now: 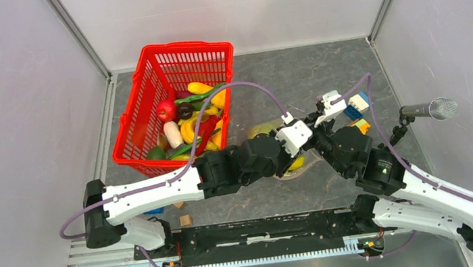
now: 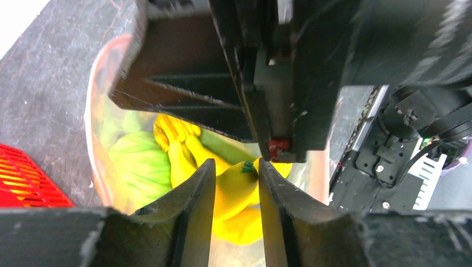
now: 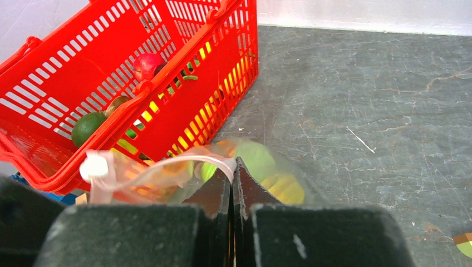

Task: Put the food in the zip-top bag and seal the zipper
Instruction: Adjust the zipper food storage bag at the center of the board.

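**A robot test cell in a lab**

Plain pale wall panels (image 1: pixel 16 133) close the space in at 9, 12 and 3 o'clock, joined at the back corners by bare aluminium posts (image 1: pixel 76 34). The work surface is a dark grey, stone-patterned tabletop (image 1: pixel 301 74). At 6 o'clock a black mounting rail (image 1: pixel 266 228) carries two white-and-black arms, the left arm (image 1: pixel 152 191) and the right arm (image 1: pixel 424 185), trailing loose lilac cables (image 1: pixel 252 85). A microphone (image 1: pixel 430 110) on a small stand sits at 3 o'clock. The props are playthings: a red mesh basket (image 1: pixel 147 90) at 10 o'clock holding toy fruit and vegetables (image 1: pixel 188 122), and coloured building blocks (image 1: pixel 355 106) toward 2 o'clock.
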Action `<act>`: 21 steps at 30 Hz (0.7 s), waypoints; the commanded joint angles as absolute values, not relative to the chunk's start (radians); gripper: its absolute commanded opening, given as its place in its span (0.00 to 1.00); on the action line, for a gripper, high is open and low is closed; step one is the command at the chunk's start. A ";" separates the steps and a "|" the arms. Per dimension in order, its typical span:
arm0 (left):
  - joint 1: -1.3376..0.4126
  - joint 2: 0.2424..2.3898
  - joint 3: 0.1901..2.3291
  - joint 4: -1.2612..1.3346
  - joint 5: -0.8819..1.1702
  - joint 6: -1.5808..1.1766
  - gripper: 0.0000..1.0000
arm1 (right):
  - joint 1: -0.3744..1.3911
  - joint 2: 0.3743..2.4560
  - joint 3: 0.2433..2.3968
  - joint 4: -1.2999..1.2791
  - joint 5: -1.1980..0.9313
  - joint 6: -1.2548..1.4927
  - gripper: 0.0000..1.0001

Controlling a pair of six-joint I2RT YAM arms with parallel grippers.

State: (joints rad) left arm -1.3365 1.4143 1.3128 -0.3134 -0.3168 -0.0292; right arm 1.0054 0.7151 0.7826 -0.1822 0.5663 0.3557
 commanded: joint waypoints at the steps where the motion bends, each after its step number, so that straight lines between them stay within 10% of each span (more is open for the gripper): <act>1: -1.337 1.441 1.260 -0.288 -0.365 -0.052 0.35 | 1.003 0.683 0.799 -0.051 0.557 0.376 0.00; 21: -1.290 1.560 1.208 -0.142 -0.502 -0.043 0.32 | 1.002 0.631 0.778 -0.064 0.539 0.425 0.00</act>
